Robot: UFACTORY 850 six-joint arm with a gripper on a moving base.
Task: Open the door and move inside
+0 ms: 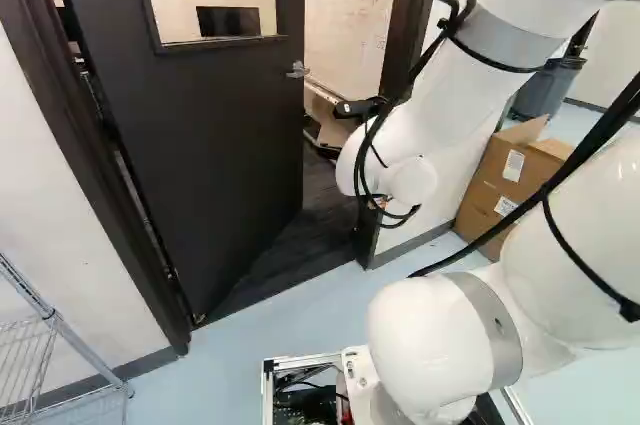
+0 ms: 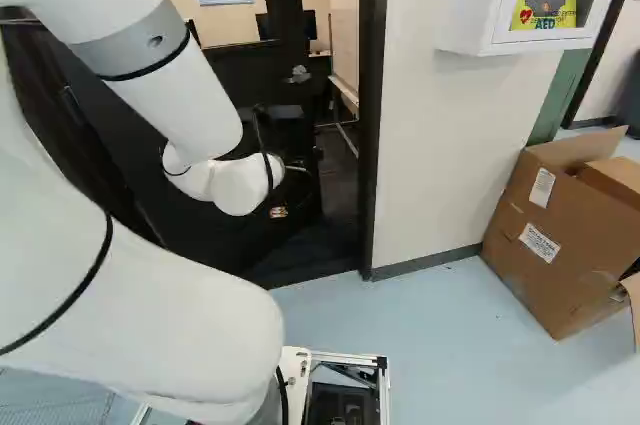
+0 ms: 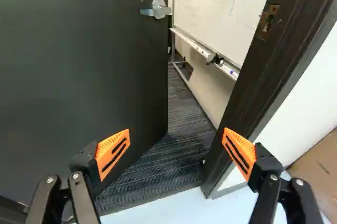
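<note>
The gripper [image 2: 278, 212] is mostly hidden behind the arm's wrist in the right base view, where a bit of orange shows. In the wrist view the gripper [image 3: 176, 153] stands open, nothing between its fingers. The dark door [image 1: 200, 135] stands partly open, swung into the room beyond, hinged at the left of the left base view. Its silver handle [image 3: 155, 8] is ahead of the gripper, apart from it, near the door's free edge. A gap with dark carpet [image 3: 176, 129] lies between door and frame [image 3: 247, 76], ahead of the fingers.
A whiteboard [image 3: 224, 10] with a tray stands beyond the doorway. Cardboard boxes [image 2: 560, 235] sit on the floor right of the doorway, under a white wall cabinet [image 2: 480, 0]. A wire rack [image 1: 60, 345] stands at the left of the left base view.
</note>
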